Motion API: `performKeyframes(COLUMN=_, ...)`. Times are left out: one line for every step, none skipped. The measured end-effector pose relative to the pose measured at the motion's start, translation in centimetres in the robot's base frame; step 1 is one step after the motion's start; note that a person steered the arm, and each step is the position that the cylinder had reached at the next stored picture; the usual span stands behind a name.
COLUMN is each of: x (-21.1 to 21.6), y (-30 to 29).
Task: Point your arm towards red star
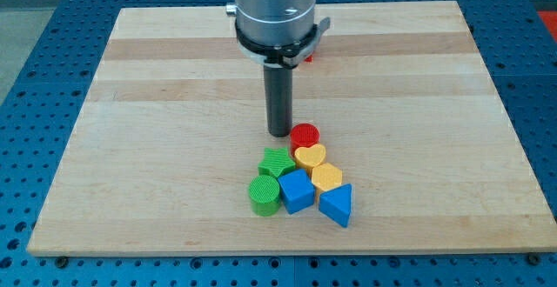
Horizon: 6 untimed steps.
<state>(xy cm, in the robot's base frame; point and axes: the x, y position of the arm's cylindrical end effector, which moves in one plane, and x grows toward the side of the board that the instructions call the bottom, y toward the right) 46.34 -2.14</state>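
Observation:
My tip [279,134] rests on the wooden board just left of the red cylinder [305,135] and above the green star [276,161]. Only a small red sliver of the red star [306,57] shows behind the arm's housing, near the view's top; the rest is hidden. The tip is well below it, by the block cluster. That cluster holds a yellow heart [310,156], a yellow hexagon [326,177], a green cylinder [264,194], a blue cube [296,190] and a blue triangle [338,204].
The wooden board [157,96] lies on a blue perforated table [35,26]. The arm's grey housing [273,9] hangs over the board's top middle.

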Motion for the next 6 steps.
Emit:
performKeyframes(x=-2.7, y=-1.8)
performKeyframes(x=-7.0, y=-3.4)
performKeyframes(x=-12.3, y=-6.1)
performKeyframes(x=-17.0, y=-6.6)
performKeyframes(x=-19.8, y=-3.8)
performKeyframes(x=-21.1, y=1.4)
